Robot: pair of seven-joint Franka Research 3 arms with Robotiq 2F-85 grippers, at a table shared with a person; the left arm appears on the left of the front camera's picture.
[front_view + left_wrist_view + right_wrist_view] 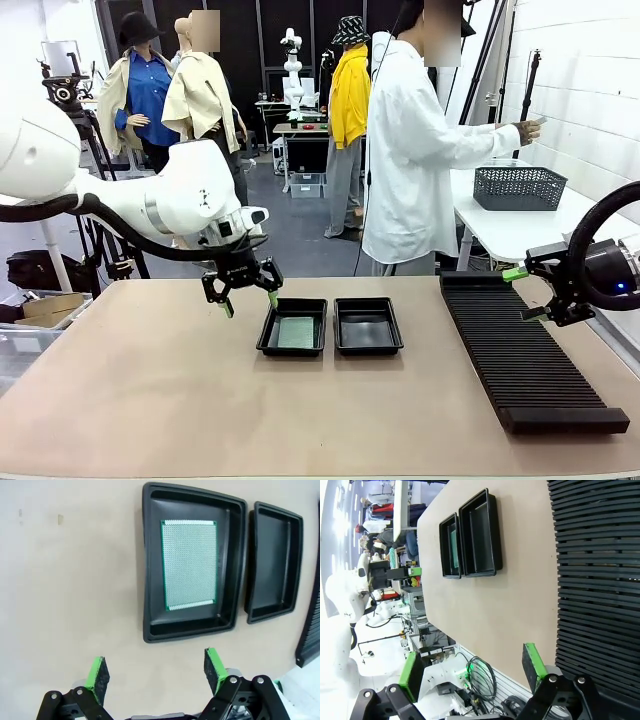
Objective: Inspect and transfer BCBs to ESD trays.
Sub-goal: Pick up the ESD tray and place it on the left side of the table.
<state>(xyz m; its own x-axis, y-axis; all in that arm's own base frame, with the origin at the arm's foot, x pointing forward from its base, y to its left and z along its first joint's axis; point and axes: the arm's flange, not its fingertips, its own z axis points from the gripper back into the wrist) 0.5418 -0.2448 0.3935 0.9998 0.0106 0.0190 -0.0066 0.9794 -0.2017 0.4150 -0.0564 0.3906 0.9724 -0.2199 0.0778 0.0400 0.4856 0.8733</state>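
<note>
Left gripper (250, 302) hovers, jaws apart and empty, just beside the left ESD tray (265, 340). One BCB (189, 565) lies flat in that tray, at one o'clock in the left wrist view, long axis twelve to six. Right gripper (524, 292), likewise spread and empty, hangs by the rack (520, 350), so the left arm is nearer.

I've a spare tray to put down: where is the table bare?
Widest: the table's near half, in front of the empty tray and the tray holding the board. A bare lane lies between the empty tray and the slotted rack. Crowded: left of the board's tray, where the left hand hovers; the trays stand nearly rim to rim.
</note>
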